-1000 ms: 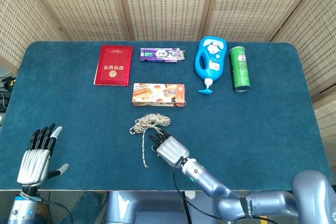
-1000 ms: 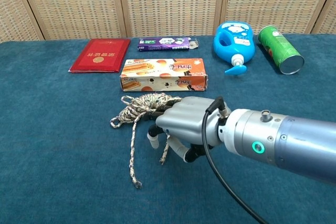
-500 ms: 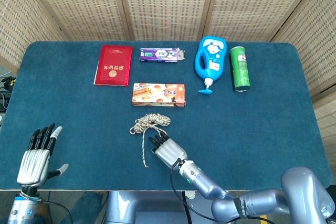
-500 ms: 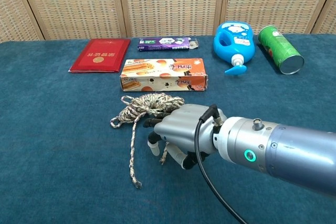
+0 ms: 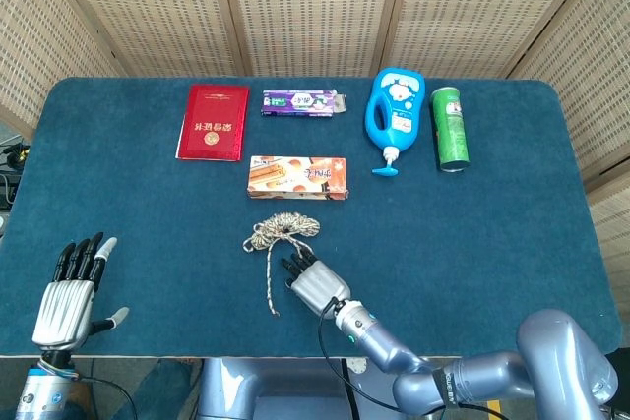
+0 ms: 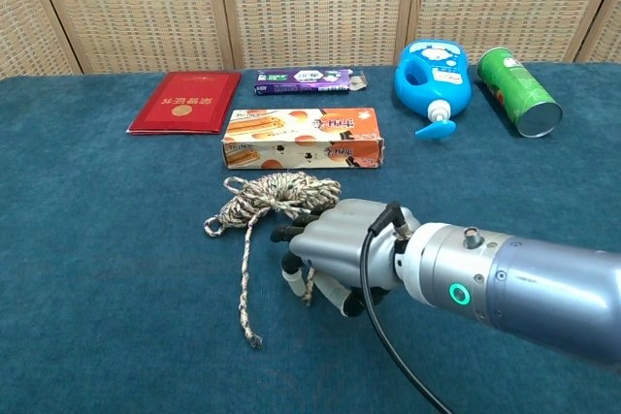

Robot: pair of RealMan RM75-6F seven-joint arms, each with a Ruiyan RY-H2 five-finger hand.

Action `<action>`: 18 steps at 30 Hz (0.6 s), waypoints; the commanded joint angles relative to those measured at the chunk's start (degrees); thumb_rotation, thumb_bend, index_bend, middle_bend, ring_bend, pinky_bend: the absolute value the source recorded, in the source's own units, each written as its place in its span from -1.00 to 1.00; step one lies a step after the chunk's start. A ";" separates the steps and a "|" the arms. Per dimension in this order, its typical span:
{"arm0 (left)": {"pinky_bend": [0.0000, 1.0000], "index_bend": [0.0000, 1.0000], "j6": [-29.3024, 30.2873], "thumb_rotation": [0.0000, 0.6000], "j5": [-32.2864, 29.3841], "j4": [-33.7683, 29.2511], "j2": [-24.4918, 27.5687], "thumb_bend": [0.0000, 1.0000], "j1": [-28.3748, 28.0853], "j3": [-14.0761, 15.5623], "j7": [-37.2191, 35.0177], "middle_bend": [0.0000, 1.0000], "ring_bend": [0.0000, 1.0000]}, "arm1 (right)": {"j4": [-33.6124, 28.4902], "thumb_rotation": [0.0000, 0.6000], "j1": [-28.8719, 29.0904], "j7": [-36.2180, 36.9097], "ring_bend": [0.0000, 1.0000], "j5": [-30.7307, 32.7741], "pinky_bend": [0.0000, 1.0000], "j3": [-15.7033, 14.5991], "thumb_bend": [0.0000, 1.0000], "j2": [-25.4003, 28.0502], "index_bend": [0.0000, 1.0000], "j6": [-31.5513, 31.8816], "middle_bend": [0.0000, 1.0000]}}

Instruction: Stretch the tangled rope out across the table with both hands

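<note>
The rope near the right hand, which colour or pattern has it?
The rope is beige-and-dark flecked, braided; clearest in the chest view.

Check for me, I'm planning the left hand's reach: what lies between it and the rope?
Only bare table cloth between the left hand and the rope, in the head view.

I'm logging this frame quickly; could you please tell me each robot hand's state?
Left robot hand: open, holding nothing.
Right robot hand: over the tangled beige rope; grip cannot be told.

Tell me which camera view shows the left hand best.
The head view: the left hand sits at the table's near left corner, fingers spread, holding nothing, far from the rope. The chest view does not show it at all; only the right hand appears there.
</note>
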 commanded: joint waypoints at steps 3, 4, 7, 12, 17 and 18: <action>-1.00 -1.00 0.03 1.00 -0.01 -0.01 -0.13 -1.00 -0.06 0.04 0.28 -1.00 -1.00 | -1.69 1.00 -0.25 -0.23 -1.00 0.42 -1.00 -1.23 0.66 2.58 -0.17 1.49 -1.00; -1.00 -1.00 0.06 1.00 -0.02 0.01 -0.17 -1.00 -0.05 0.06 0.34 -1.00 -1.00 | -1.82 1.00 -0.26 -0.26 -1.00 0.46 -1.00 -1.36 0.66 2.80 -0.16 1.59 -1.00; -1.00 -1.00 -0.02 1.00 -0.09 -0.03 -0.38 -1.00 -0.10 0.12 0.65 -1.00 -1.00 | -1.78 1.00 -0.44 -0.32 -1.00 0.57 -1.00 -2.02 0.66 3.84 -0.16 2.22 -1.00; -1.00 -1.00 0.00 1.00 -0.01 -0.06 -0.66 -1.00 -0.12 0.32 1.19 -1.00 -1.00 | 0.36 1.00 -1.24 0.81 -1.00 0.60 -1.00 -2.49 0.66 4.93 -0.15 3.38 -1.00; -1.00 -1.00 0.02 1.00 -0.01 -0.03 -0.68 -1.00 -0.14 0.39 1.18 -1.00 -1.00 | 2.09 1.00 -1.64 2.33 -1.00 0.72 -1.00 -2.03 0.66 5.39 -0.15 3.69 -1.00; -1.00 -1.00 0.01 1.00 -0.04 -0.02 -0.69 -1.00 -0.16 0.38 1.17 -1.00 -1.00 | 2.21 1.00 -1.71 2.54 -1.00 0.53 -1.00 -1.84 0.66 5.49 -0.15 4.01 -1.00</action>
